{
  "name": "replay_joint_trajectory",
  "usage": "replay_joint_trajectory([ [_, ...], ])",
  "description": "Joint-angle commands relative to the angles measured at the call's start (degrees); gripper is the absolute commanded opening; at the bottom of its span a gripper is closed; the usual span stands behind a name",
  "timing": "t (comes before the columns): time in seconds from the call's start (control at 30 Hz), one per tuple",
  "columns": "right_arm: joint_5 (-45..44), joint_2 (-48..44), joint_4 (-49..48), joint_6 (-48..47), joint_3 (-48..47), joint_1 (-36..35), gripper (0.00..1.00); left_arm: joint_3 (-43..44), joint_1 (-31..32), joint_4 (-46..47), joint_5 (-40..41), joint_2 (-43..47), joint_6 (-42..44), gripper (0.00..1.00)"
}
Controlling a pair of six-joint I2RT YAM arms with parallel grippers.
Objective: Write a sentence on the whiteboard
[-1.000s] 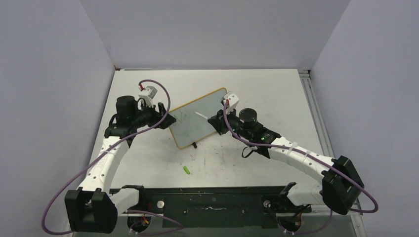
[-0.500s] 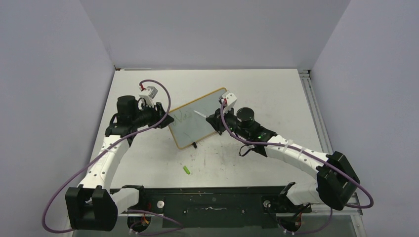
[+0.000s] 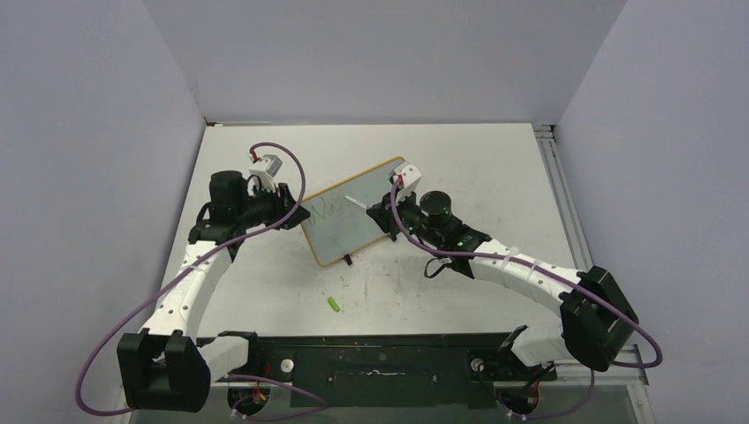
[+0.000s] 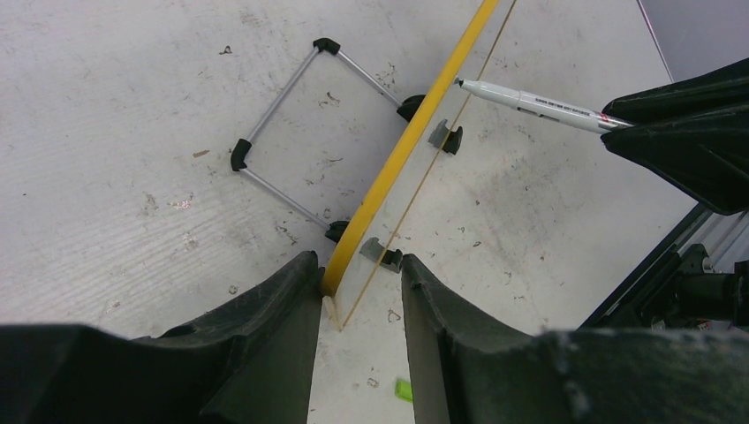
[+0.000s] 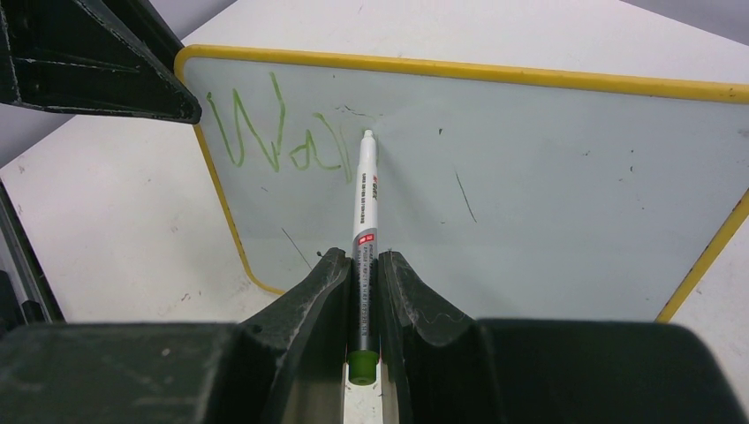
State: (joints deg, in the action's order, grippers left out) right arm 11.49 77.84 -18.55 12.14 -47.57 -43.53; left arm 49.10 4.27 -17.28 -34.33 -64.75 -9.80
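Observation:
The whiteboard (image 3: 349, 221) stands tilted on the table, its yellow frame edge-on in the left wrist view (image 4: 415, 132). Green handwriting (image 5: 274, 132) reading roughly "Wa" sits at the board's upper left. My right gripper (image 3: 382, 216) (image 5: 359, 261) is shut on a white marker (image 5: 364, 203) with a green end. The marker's tip touches the board just right of the letters. My left gripper (image 3: 298, 215) (image 4: 360, 274) straddles the board's left corner. One finger touches the frame and a gap shows at the other.
A green marker cap (image 3: 334, 304) lies on the table in front of the board, and also shows in the left wrist view (image 4: 402, 389). The board's wire stand (image 4: 274, 106) and black feet rest behind it. Side walls enclose the table.
My right gripper has shifted a little left and away with the marker. The green strokes on the board have grown. The left arm has not moved.

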Motion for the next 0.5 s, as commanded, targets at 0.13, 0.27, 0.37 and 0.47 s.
replay_joint_trajectory([
  [0.13,-0.3,1.6,-5.0,-0.6,-2.9,0.1,0.05,1.1,-0.2,2.6,-1.3,-0.2,0.7,0.35],
  [0.27,-1.9,1.6,-4.9,-0.4,-2.9,0.2,0.05,1.2,-0.2,2.6,-1.3,-0.1,0.7,0.35],
  [0.37,-2.7,1.6,-4.8,-0.4,-2.8,0.2,0.05,1.2,-0.2,2.6,-1.4,-0.1,0.7,0.35],
  [0.47,-2.7,1.8,-4.3,-0.4,-3.1,0.2,0.05,1.2,-0.2,2.6,-1.4,0.0,0.7,0.35],
])
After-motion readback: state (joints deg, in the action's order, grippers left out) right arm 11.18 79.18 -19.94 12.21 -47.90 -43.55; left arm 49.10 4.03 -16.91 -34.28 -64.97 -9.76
